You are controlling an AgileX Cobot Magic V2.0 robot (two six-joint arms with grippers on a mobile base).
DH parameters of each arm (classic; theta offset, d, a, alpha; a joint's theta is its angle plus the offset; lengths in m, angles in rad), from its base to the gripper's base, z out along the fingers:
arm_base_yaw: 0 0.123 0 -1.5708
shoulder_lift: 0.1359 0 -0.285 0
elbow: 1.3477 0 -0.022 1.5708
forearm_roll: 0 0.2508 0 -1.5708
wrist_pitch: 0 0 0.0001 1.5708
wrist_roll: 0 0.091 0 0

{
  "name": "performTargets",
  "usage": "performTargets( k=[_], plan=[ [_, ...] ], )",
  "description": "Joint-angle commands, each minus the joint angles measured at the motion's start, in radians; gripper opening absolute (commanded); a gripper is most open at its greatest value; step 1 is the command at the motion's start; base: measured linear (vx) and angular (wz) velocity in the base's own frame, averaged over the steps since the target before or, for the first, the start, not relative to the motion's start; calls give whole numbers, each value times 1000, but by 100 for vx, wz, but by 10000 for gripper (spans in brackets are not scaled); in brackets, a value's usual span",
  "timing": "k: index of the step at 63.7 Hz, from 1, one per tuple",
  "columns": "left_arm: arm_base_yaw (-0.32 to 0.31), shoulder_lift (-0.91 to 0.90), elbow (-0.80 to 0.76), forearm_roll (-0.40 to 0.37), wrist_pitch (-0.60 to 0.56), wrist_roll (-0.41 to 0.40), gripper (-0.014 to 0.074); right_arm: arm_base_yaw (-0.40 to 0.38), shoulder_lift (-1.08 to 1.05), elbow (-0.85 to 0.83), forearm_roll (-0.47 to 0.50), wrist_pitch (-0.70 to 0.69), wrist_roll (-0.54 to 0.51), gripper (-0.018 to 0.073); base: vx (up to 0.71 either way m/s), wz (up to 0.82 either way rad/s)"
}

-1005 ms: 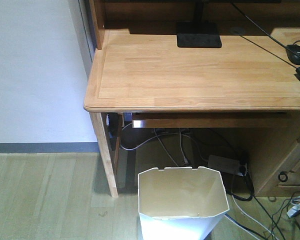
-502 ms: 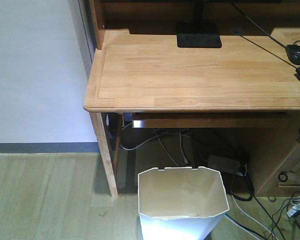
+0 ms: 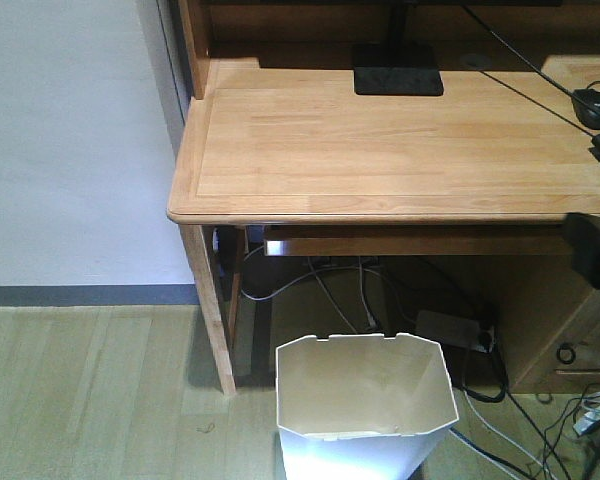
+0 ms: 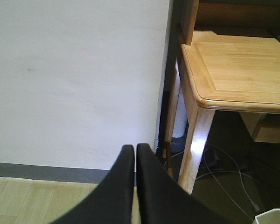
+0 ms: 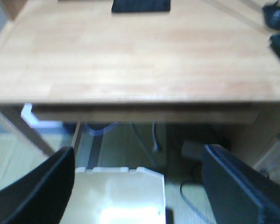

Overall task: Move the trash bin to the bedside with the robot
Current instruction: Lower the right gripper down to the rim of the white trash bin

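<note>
The white trash bin (image 3: 365,400) stands on the wood floor in front of the desk, its cream inside showing with nothing in it. In the right wrist view the bin (image 5: 126,196) lies low between the widely spread fingers of my right gripper (image 5: 139,150), which is open and holds nothing. A black part of my right arm (image 3: 592,250) shows at the front view's right edge. My left gripper (image 4: 135,149) is shut with nothing in it and faces the wall, with a corner of the bin (image 4: 273,217) at lower right. The bedside is out of view.
A light wooden desk (image 3: 400,150) with a black monitor base (image 3: 398,80) stands behind the bin, its leg (image 3: 212,310) to the bin's left. Cables and a power strip (image 3: 450,328) lie under the desk. A white wall (image 3: 70,140) fills the left.
The black part of my right arm has come up and leftward into the front view's right edge. The bin and desk have not moved.
</note>
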Motion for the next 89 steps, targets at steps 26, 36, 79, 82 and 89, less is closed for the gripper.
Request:
performTargets(
  k=[26,36,79,82,89],
  plan=[
    [-3,-14,3,-2,-66,-4,-6,10,544,-202,37,12,-104,549,0,0],
    [-3,-14,3,-2,-66,-4,-6,8,734,-231,35,-36,-151,549,0,0],
    [-3,-14,3,-2,-66,-4,-6,3,1472,-445,35,-320,-194,549,0,0],
    [-3,-14,3,-2,-66,-4,-6,-5,1481,-454,55,-338,-226,549,0,0],
    [-3,-14,3,-2,-66,-4,-6,-28,1482,-474,100,-381,-320,534,0,0]
  ],
)
